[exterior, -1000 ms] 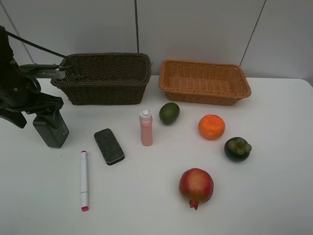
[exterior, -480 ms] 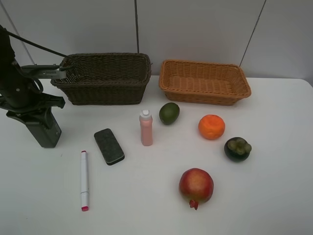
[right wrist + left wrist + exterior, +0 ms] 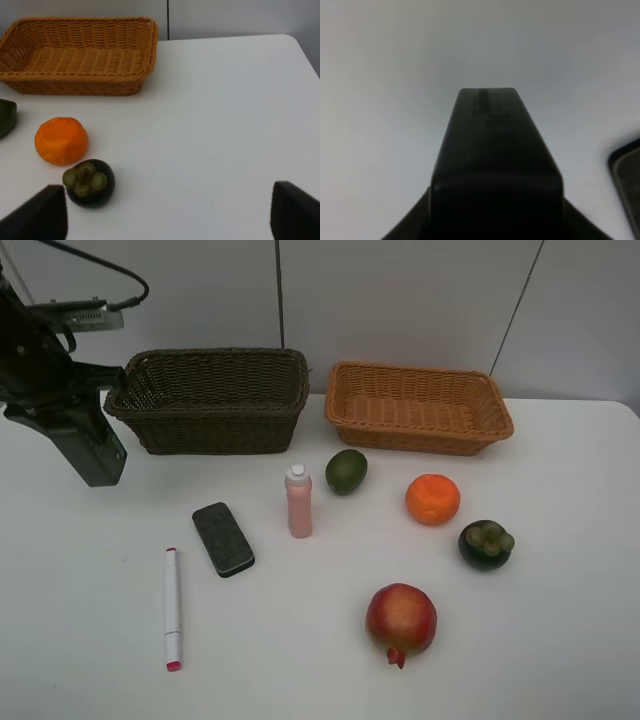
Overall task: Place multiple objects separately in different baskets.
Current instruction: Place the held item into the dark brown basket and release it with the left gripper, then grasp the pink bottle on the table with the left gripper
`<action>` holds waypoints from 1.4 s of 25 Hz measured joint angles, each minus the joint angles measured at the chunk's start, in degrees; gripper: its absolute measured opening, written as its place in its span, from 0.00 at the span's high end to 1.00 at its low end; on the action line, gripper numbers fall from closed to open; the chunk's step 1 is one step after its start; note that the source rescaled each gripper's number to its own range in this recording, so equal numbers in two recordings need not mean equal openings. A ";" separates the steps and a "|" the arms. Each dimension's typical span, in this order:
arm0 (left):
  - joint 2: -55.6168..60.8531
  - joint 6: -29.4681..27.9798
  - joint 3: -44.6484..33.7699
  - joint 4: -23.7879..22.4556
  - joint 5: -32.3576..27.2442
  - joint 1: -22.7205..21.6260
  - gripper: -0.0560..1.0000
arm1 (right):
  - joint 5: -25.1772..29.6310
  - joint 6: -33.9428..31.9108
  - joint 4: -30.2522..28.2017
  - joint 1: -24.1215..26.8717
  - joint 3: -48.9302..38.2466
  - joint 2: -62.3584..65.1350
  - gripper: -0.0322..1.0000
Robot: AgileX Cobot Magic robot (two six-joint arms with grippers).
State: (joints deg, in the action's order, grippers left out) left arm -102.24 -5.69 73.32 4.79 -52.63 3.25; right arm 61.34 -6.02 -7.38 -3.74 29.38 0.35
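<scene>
A: Lifting off now: the dark green box has left the table (image 3: 560,660) and hangs tilted at nine o'clock of the dark brown basket (image 3: 215,420).
B: Held how?
A: The left gripper (image 3: 60,405) has closed and pinches it. A second ago the box stood on the table. Meanwhile the right gripper (image 3: 167,215) waits spread and empty near the mangosteen (image 3: 89,182).
B: So the first drop probably comes next, with seven things unsorted.

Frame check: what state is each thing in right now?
left hand: shut on dark green box, which is lifted and tilted
right hand: open, empty
pink small bottle: upright, capped
white marker: lying flat
black flat case: lying flat, closed
light basket: empty
dark basket: empty
</scene>
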 joint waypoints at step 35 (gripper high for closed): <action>-26.71 -2.48 52.65 6.03 -16.14 2.29 0.02 | 0.00 0.00 0.00 0.00 0.00 0.00 0.28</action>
State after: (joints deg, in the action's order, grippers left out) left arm -128.95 -8.17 125.97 10.82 -68.77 5.54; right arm 61.34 -6.02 -7.38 -3.74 29.38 0.35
